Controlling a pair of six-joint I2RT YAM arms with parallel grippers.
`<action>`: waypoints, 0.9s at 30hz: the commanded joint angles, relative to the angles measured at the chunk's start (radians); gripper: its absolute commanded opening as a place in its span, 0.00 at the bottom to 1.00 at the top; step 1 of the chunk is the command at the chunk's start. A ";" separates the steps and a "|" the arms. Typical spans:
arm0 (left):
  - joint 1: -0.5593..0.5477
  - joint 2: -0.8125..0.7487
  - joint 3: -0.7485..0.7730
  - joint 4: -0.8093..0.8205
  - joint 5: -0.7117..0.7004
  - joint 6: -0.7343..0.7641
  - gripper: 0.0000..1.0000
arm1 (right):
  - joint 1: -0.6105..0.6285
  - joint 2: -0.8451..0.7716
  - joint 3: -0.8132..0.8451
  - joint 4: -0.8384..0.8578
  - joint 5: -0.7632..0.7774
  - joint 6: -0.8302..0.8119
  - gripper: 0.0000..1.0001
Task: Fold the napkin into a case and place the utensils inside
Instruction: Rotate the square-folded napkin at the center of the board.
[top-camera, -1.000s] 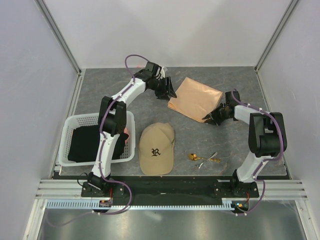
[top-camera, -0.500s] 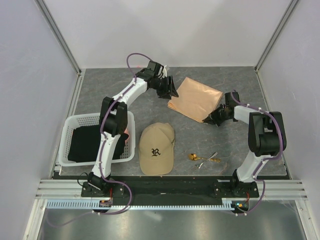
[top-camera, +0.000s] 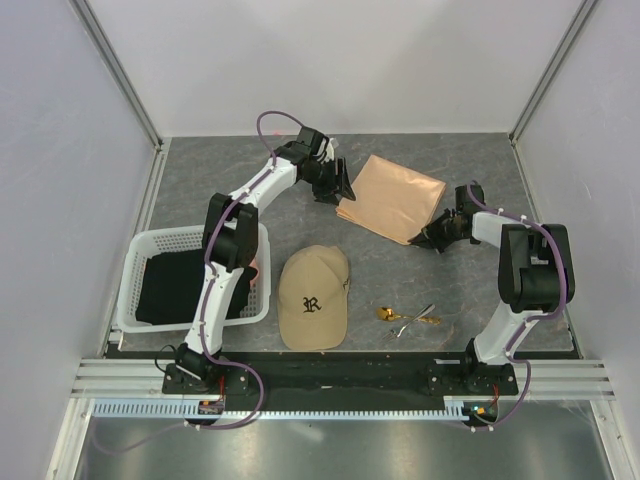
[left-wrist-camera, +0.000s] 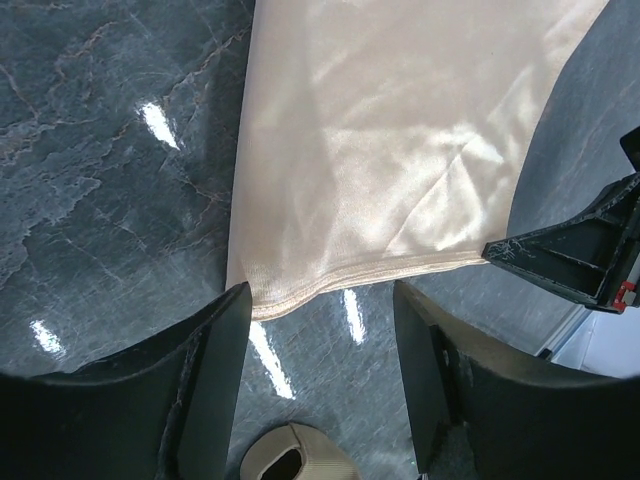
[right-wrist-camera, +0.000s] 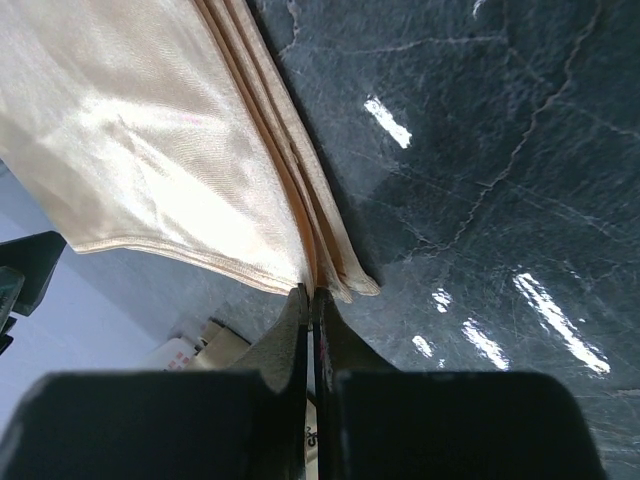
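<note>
Hovering open-jawed, the left gripper (top-camera: 340, 186) faces the left corner of the peach-orange shiny cloth napkin (top-camera: 392, 195), lying layered on the grey marbled table (top-camera: 220, 160); the right gripper (top-camera: 421, 240) is clamped on its right corner; the slim gold and silver metal utensils (top-camera: 408, 318) lie loose nearer, not yet inside

The peach napkin (top-camera: 392, 198) is lying flat on the grey tabletop (top-camera: 230, 165), with the left claw (top-camera: 338, 185) hovering at its left edge and the right claw (top-camera: 425, 240) seemingly pinching its near right corner. Nearer the arm bases, a tan cap (top-camera: 314, 297), the utensils (top-camera: 408, 318) and a white basket (top-camera: 140, 262) holding black cloth (top-camera: 175, 285) are sitting.
</note>
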 joint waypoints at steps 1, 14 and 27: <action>-0.003 0.010 0.038 -0.020 -0.017 0.040 0.65 | -0.004 -0.030 -0.014 0.014 -0.010 -0.009 0.00; 0.021 -0.007 0.038 -0.009 -0.023 0.029 0.56 | -0.010 -0.039 -0.028 0.015 -0.013 -0.023 0.00; 0.021 0.036 0.012 -0.003 0.057 -0.008 0.47 | -0.016 -0.034 -0.022 0.018 -0.018 -0.028 0.00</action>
